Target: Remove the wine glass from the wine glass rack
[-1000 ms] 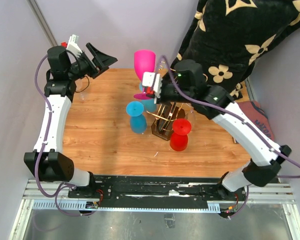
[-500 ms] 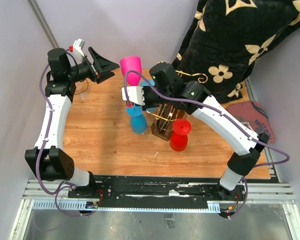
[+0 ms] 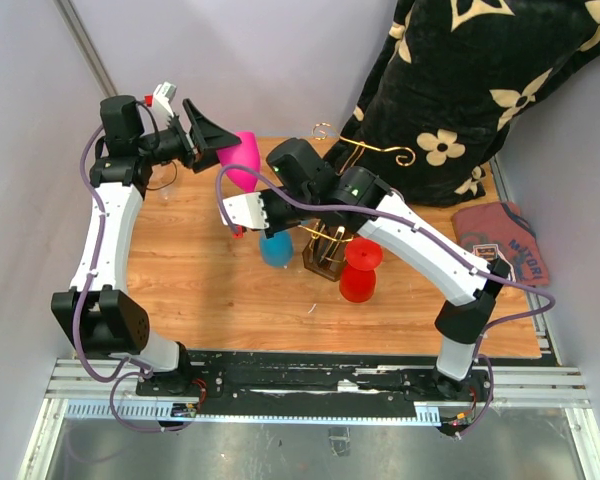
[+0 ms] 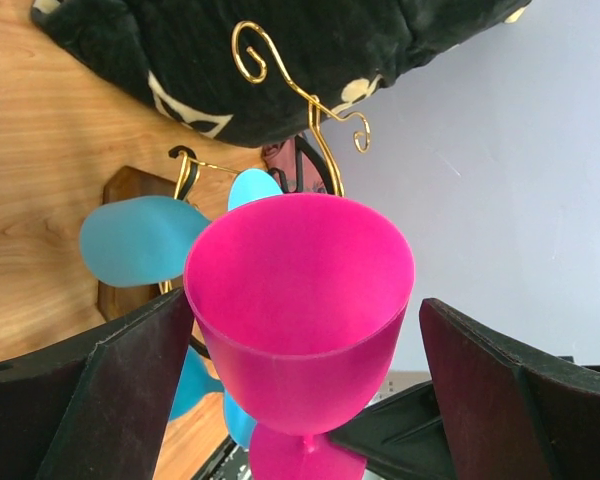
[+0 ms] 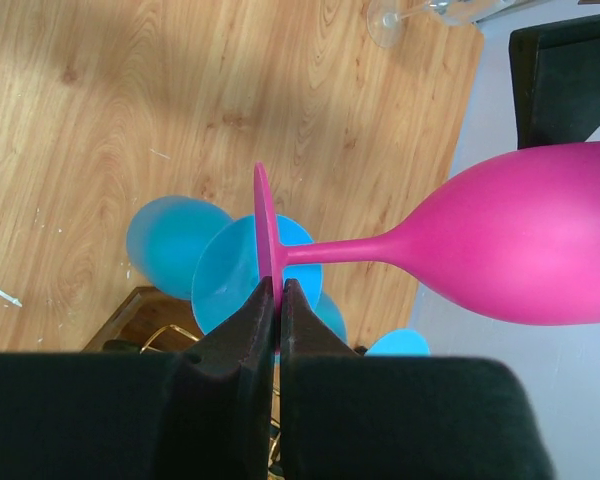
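Wine glass (image 3: 242,158): pink, already clear of the wine glass rack (image 3: 330,240). It is held sideways in the air over the back part of the surface (image 3: 200,290), with bowl (image 4: 300,280) aimed at the left arm and foot (image 5: 263,215) twd the rack.
Right tool (image 5: 278,292): clamped shut on the foot's rim only; stem (image 5: 350,248) & bowl are carried unsupported.
Left tool (image 3: 216,140): spread fully wide, w/ the bowl framed between its fingers (image 4: 120,370). No contact is seen in the wrist view.
Step judged: a handover, or a steadying grasp by the left arm, seems to be set up.
Foot risk: the thin disc is pinched at one edge w/ the heavy end far out. It could be pivoted or slipped out by a jolt or quick swing.
Bowl risk: the wall is smooth & tapered. If squeezed off-centre, the bowl could be pushed out of the fingers, or the foot levered loose from the right tool.
Timing risk: if the foot is let go before the bowl is properly gripped, the glass would be dropped.
Below: blue glasses (image 3: 276,248) are seen under the foot by the rack, w/ a red glass (image 3: 360,272) beside it. These could be knocked over by a drop or a low sweep.
Also: a clear glass (image 5: 385,22) is seen near the surface's far edge & could be clipped at set-down.
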You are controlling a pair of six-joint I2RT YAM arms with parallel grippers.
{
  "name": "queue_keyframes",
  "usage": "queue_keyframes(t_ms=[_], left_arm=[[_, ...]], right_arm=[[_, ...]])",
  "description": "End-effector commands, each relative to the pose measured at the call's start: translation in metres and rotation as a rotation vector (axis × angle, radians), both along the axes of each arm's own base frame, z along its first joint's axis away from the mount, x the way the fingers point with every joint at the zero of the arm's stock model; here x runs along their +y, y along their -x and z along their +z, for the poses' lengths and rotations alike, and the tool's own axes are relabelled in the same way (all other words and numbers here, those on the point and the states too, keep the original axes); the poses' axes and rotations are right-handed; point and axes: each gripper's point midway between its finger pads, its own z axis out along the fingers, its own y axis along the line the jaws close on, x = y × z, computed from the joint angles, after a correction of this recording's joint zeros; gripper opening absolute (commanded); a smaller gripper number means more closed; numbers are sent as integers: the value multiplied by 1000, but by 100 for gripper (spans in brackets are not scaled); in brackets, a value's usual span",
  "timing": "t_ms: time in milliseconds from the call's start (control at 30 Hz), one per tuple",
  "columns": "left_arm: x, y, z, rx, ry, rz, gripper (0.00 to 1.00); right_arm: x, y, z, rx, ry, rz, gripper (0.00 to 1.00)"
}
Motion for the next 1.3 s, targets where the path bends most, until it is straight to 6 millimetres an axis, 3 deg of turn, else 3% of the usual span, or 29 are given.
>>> queue_keyframes(t_ms=[0, 567, 900, 1033, 1133, 1267], left_arm=[[-3, 11, 10, -22, 6, -50, 100], [-6, 27, 4, 2, 4, -75, 93], [-11, 32, 2, 8, 5, -89, 85], [-11, 32, 1, 8, 2, -89, 72], [-11, 33, 4, -2, -1, -88, 67], [-7, 29, 13, -39, -37, -74, 64]], right_arm=[[2, 8, 19, -39, -20, 34, 1], [8, 13, 19, -44, -21, 53, 0], [12, 13, 19, -42, -23, 57, 1], [14, 13, 21, -48, -38, 49, 1], [15, 10, 24, -65, -65, 20, 14], [9, 10, 33, -79, -116, -28, 58]])
